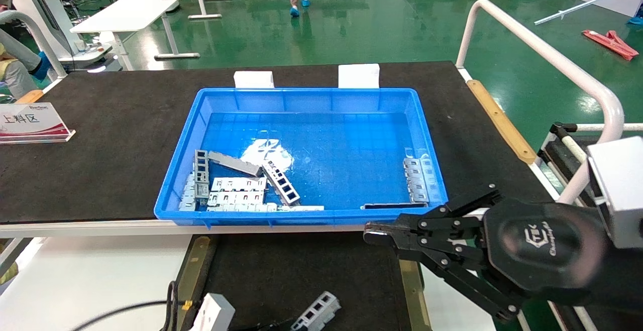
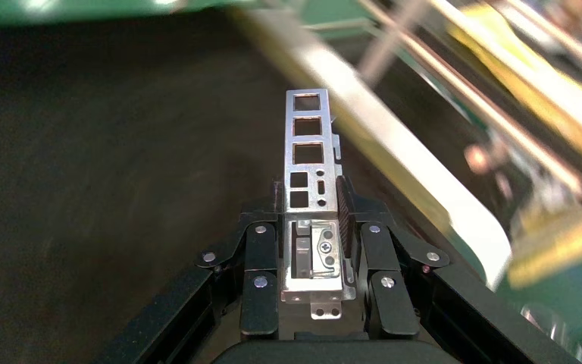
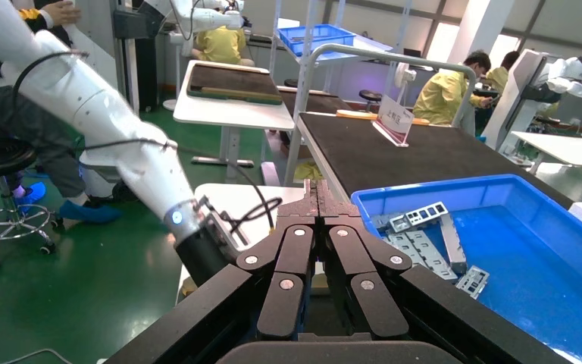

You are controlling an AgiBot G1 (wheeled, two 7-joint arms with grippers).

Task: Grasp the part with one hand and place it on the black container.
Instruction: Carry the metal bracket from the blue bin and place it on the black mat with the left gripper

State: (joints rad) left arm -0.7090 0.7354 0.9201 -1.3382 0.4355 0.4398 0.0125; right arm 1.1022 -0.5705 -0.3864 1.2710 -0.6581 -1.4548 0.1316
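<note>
My left gripper (image 2: 309, 189) is shut on the part (image 2: 308, 144), a slim silver ladder-like bar with rectangular windows that sticks out past the fingertips. In the head view the part (image 1: 316, 313) shows at the bottom edge, over the black container (image 1: 301, 265), a flat matte-black surface with brassy side strips. The left gripper itself is cut off below that view. My right gripper (image 1: 374, 231) is shut and empty, and hovers near the bin's front right corner. It also shows in the right wrist view (image 3: 317, 189).
A blue bin (image 1: 301, 91) on the large black tabletop holds more ladder bars (image 1: 281, 183), flat slotted plates (image 1: 238, 190) and a thin dark strip (image 1: 394, 205). A sign (image 1: 30, 122) stands at the left. A white rail (image 1: 542, 49) runs along the right.
</note>
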